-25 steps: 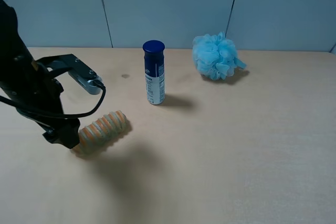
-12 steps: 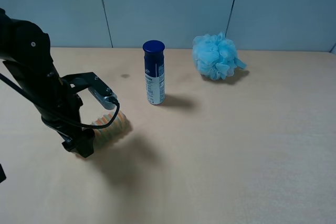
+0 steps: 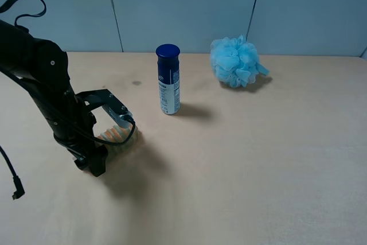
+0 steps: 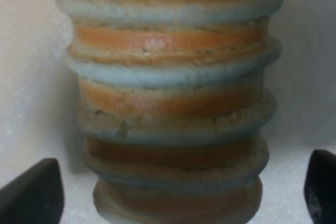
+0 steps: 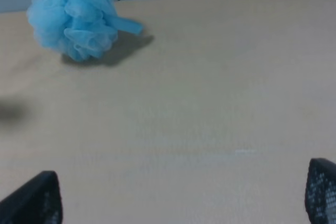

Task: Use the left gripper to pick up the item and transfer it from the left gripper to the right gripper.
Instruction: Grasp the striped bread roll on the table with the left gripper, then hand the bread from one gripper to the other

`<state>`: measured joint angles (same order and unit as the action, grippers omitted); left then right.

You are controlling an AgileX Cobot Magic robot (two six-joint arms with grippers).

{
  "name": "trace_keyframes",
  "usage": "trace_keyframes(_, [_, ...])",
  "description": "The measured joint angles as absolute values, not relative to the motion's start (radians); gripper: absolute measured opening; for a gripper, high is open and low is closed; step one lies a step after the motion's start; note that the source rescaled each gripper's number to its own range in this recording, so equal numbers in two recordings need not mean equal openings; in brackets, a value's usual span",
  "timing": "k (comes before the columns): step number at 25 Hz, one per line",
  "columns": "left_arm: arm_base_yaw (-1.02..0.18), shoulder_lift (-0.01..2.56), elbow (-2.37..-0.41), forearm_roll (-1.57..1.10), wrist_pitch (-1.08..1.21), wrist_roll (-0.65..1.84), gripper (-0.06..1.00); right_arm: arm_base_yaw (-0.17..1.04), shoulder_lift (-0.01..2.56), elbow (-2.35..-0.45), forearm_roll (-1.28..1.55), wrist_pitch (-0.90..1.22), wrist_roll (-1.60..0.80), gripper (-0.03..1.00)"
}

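The item (image 3: pixel 118 135), a ribbed orange and pale grey-green roll, lies on the table left of centre, largely hidden under my left arm. My left gripper (image 3: pixel 109 140) is lowered over it with its jaws open on either side of the roll. In the left wrist view the item (image 4: pixel 168 103) fills the frame, with the left gripper (image 4: pixel 176 192) and its two dark fingertips (image 4: pixel 31 195) apart on either side of the roll's near end, not pressing it. My right gripper (image 5: pixel 176 195) is open and empty above bare table. It is out of the exterior high view.
A blue-capped white bottle (image 3: pixel 168 79) stands upright behind and to the right of the item. A fluffy light-blue bath pouf (image 3: pixel 235 61) lies at the back right and shows in the right wrist view (image 5: pixel 73 17). A loose black cable (image 3: pixel 12 185) trails at the left.
My left arm has moved right and come down over the item, so the roll now lies between the open jaws. The item, bottle and pouf have not moved.
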<state>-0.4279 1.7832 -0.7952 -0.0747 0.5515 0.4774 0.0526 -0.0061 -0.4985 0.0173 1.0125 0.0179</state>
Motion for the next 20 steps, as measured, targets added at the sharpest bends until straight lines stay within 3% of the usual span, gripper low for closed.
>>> trace_keyframes(7, [-0.428,1.783,-0.795,-0.075,0.551,0.477,0.64,0.053,-0.006,-0.498,0.017,1.013,0.018,1.00])
trace_keyframes(14, [-0.428,1.783,-0.795,-0.075,0.551,0.478,0.26,0.053,-0.006,-0.498,0.017,1.013,0.018,1.00])
trace_keyframes(20, [-0.428,1.783,-0.795,-0.070,0.551,0.479,0.13,0.053,-0.006,-0.498,0.017,1.013,0.018,1.00])
